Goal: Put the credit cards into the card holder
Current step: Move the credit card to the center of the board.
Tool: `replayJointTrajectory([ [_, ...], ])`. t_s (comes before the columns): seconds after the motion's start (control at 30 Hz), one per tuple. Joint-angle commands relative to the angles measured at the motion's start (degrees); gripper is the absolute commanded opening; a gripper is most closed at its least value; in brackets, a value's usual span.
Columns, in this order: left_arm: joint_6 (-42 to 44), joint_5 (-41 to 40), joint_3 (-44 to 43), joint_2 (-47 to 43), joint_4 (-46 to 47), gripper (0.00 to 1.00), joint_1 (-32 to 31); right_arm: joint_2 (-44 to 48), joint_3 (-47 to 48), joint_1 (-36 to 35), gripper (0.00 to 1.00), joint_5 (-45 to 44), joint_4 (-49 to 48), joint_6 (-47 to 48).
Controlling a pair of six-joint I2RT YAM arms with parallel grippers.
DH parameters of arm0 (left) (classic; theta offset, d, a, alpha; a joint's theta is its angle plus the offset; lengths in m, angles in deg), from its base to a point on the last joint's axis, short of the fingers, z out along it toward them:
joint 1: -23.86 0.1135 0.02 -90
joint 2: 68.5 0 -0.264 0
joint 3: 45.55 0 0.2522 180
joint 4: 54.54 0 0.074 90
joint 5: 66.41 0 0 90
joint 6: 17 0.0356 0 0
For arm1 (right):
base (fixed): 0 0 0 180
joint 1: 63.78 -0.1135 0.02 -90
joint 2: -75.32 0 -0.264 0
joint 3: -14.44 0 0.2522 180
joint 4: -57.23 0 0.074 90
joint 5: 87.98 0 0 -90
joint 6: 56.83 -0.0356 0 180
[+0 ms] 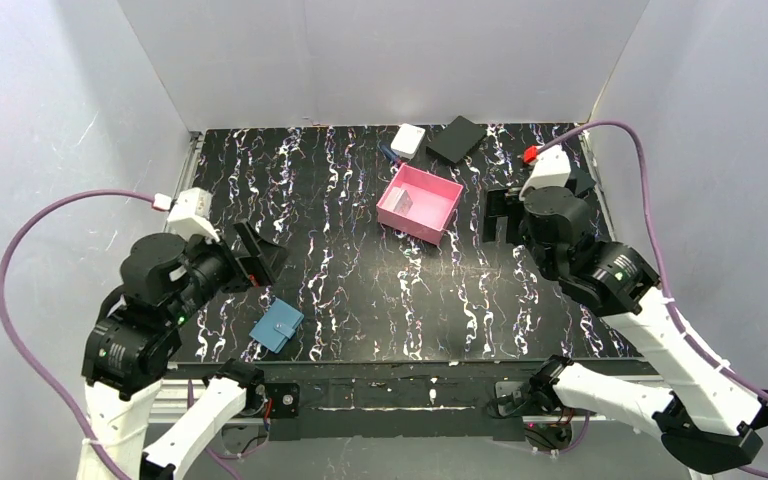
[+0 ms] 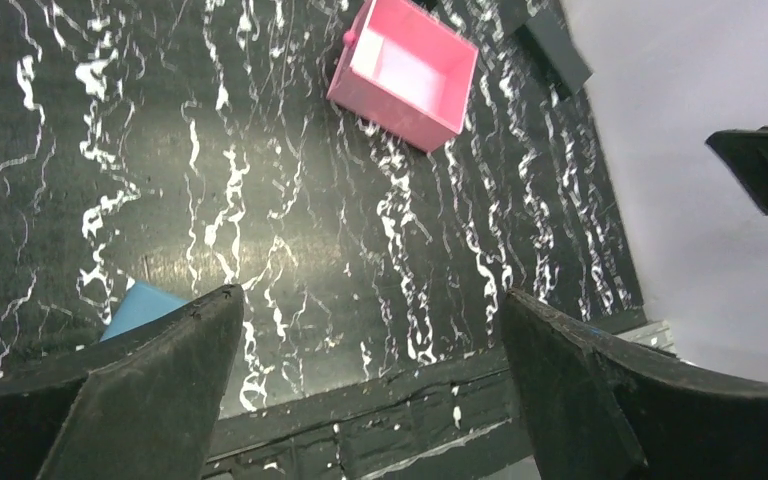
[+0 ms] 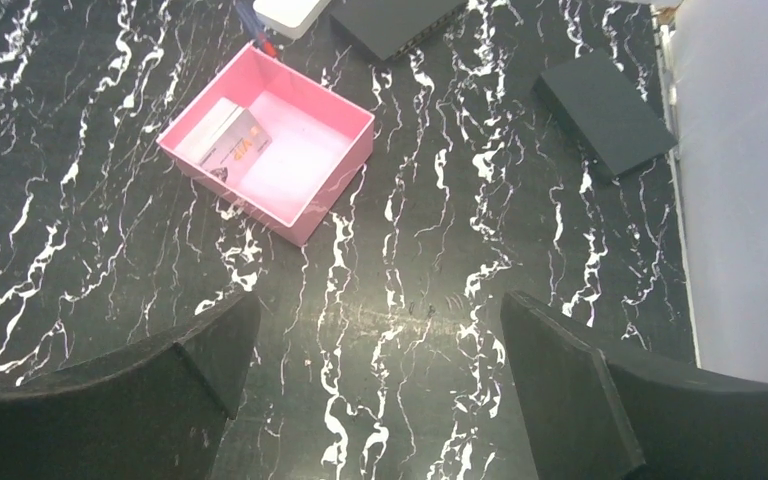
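The credit cards (image 3: 226, 136) lie as a small greyish stack in one corner of a pink tray (image 3: 312, 222); from above the cards (image 1: 406, 204) show as a dull patch inside the tray (image 1: 438, 225). The card holder (image 1: 277, 325), a small blue wallet, lies folded shut near the table's front left edge. My left gripper (image 1: 263, 256) hovers open just behind it, and only a blue corner of the card holder (image 2: 143, 306) peeks past one of its fingers. My right gripper (image 1: 493, 216) stands open to the right of the tray, empty. In their own wrist views, the left gripper (image 2: 370, 312) and the right gripper (image 3: 380, 322) hold nothing.
A white box (image 1: 409, 140) and a flat black box (image 1: 456, 138) sit behind the tray at the back. Another black box (image 3: 605, 112) lies by the right wall. The table's front edge (image 2: 380, 400) runs just below my left fingers.
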Motion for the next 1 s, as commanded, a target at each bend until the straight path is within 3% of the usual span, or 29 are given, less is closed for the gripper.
replayJointTrajectory([
  [0.0,-1.0,-2.1,5.1,4.9,-4.6,0.99,-0.2,-3.3,0.1,-0.2,1.00,3.7,-0.4,-2.5],
  [0.17,-8.5,-16.3,10.3,10.3,-13.5,0.99,0.2,-4.8,-5.5,-0.2,1.00,16.6,-6.7,-0.5],
  [0.3,-17.2,-21.2,19.8,8.5,-11.6,0.99,4.8,-9.0,-8.2,-0.2,1.00,29.0,-8.7,-0.6],
  [0.4,-19.7,-16.7,27.4,6.2,-6.4,0.99,13.6,-12.0,-11.1,-0.4,1.00,37.6,-10.9,-2.2],
  [0.5,-21.5,-13.9,33.0,6.7,-3.6,0.99,19.5,-13.2,-13.3,-1.4,1.00,38.3,-12.2,-3.3],
  [0.7,-25.1,-9.6,41.9,9.8,4.9,0.99,21.4,-12.9,-17.0,-3.2,1.00,42.2,-16.0,-5.5],
  [0.8,-25.2,-6.2,44.1,11.4,7.3,0.89,21.4,-13.6,-18.5,-4.6,1.00,42.9,-18.0,-7.4],
  [0.97,-29.3,2.2,49.0,6.2,11.3,0.84,21.4,-14.4,-21.7,-6.9,1.00,43.4,-22.2,-10.0],
])
